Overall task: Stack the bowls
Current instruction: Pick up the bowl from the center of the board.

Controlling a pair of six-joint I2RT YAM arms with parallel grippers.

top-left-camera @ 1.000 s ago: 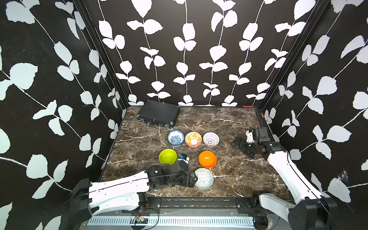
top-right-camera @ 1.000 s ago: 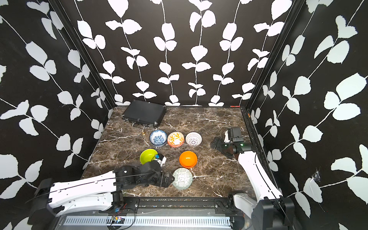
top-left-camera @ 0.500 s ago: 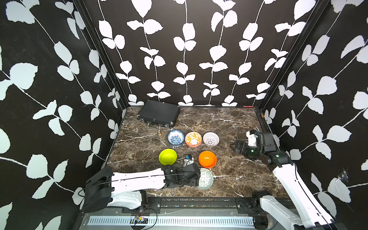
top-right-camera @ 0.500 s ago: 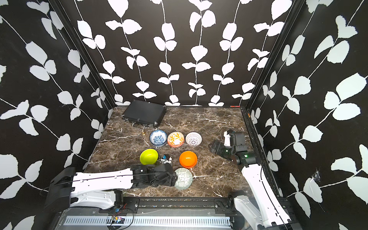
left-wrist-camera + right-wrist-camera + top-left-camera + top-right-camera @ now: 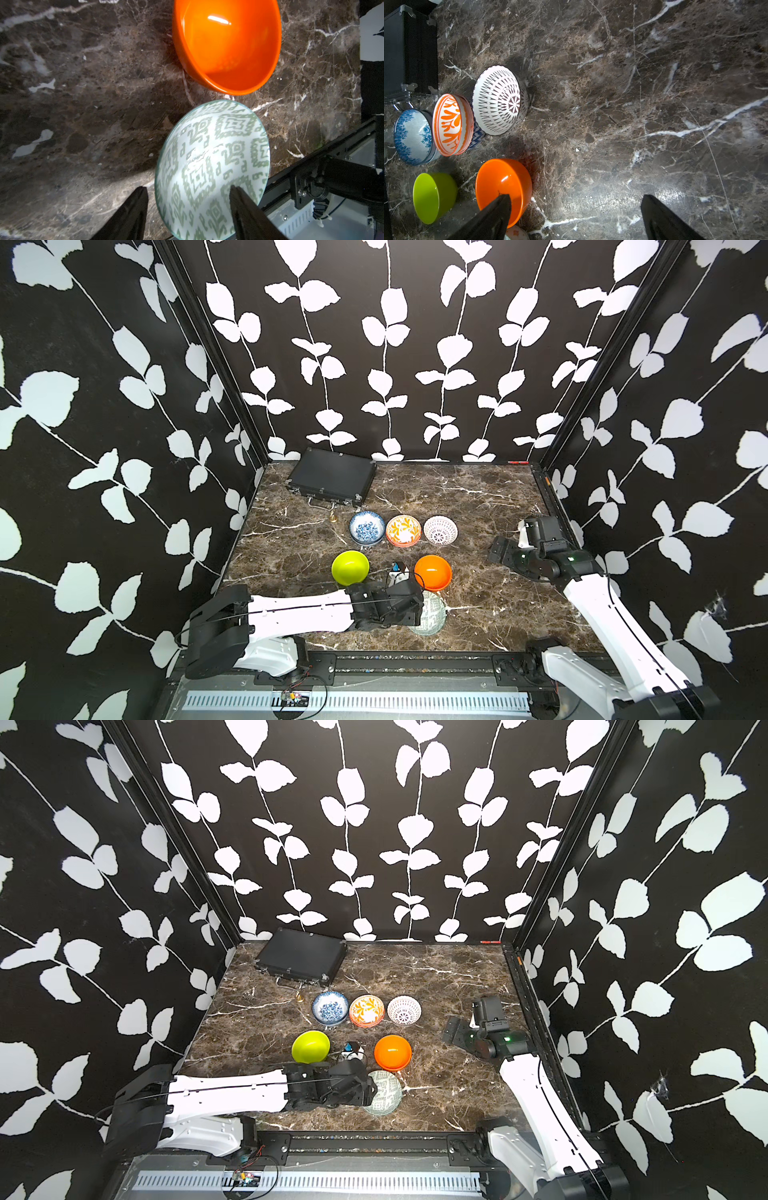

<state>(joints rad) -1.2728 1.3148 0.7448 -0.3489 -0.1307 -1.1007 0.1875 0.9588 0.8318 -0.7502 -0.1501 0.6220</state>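
1. Brown marble table (image 5: 457, 497), black leaf-print walls (image 5: 415, 344), black case (image 5: 332, 479) far left.
2. Bowls (image 5: 403, 531) mid-table; left gripper (image 5: 187, 188) half-wide astride near green patterned bowl (image 5: 212, 162) rim — unclamped.
3. Right gripper (image 5: 577, 196) wide, over marble, right side.

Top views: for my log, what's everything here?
black case: one, black, back left.
floral bowl: one, blue-white, back row, left.
patterned bowl: one, orange-white, back row, middle.
lattice bowl: one, white, back row, right.
lime bowl: one, lime, mid-left.
orange bowl: one, orange, mid-right.
pale green bowl: one, green-white, front.
small object: one, gold, by case.
table: one, brown marble.
left gripper: one, black, fingers open astride pale green bowl's rim.
right gripper: one, black, fingers open, right side.
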